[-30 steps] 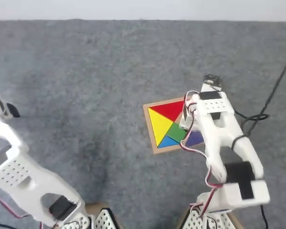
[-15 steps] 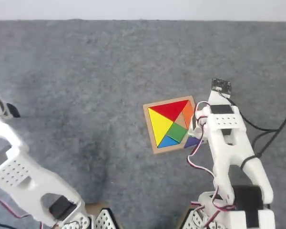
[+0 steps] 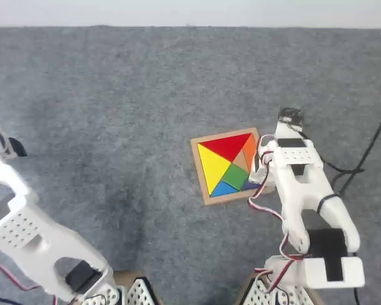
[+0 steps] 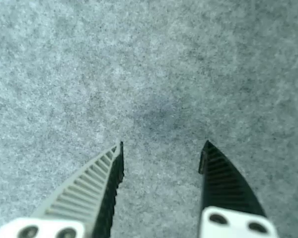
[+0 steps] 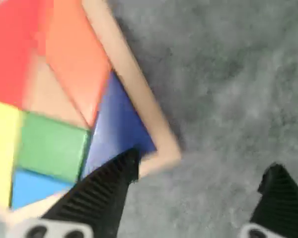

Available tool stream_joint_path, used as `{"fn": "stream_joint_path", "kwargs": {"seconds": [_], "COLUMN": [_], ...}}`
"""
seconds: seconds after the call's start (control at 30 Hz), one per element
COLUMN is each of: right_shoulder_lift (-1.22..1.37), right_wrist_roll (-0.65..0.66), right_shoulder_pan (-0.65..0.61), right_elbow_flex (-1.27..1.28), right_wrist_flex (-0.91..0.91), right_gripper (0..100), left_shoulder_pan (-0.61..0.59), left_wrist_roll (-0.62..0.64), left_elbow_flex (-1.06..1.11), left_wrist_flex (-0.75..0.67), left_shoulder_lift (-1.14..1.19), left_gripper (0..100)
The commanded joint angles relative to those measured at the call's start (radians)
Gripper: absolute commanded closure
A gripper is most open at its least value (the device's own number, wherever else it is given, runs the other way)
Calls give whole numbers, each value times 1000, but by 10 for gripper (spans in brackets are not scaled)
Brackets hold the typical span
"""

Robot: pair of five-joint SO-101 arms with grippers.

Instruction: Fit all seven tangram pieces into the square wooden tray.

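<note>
While the left hand (image 4: pixel 161 163) is hanging wide over bare worktop (image 4: pixel 149 59), the right hand (image 5: pixel 198 191) is straddling, wide, the tray's (image 5: pixel 129 74) right corner beside the blue piece (image 5: pixel 116 129).

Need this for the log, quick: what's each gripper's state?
Left gripper: open, holding nothing.
Right gripper: open, holding nothing, at the wooden tray's corner.

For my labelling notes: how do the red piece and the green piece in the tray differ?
The red piece is a large triangle; the green piece is a small square. Red lies along the tray's far rim; green sits nearer the middle. Both lie flat inside.
</note>
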Motion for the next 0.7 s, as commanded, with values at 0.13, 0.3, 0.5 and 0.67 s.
{"fn": "stream_joint_path", "kwargs": {"seconds": [0.13, 0.3, 0.5, 0.67], "right_shoulder_lift": [-7, -65, -245, -409], "right_wrist_roll": [11, 11, 35, 68], "right_shoulder_pan": [16, 16, -4, -21], "right_elbow_flex": [-38, -29, 66, 170], "right_wrist_flex": [-33, -22, -18, -41], "right_gripper": [615, 616, 802, 880], "left_shoulder_pan": [11, 25, 101, 218], "left_wrist_roll": [-12, -15, -14, -9], "left_elbow_flex": [-42, -68, 1, 318], "left_wrist_flex": [2, 84, 160, 95], "left_shoulder_lift": [-15, -69, -262, -529], "left_gripper": [758, 758, 760, 760]}}
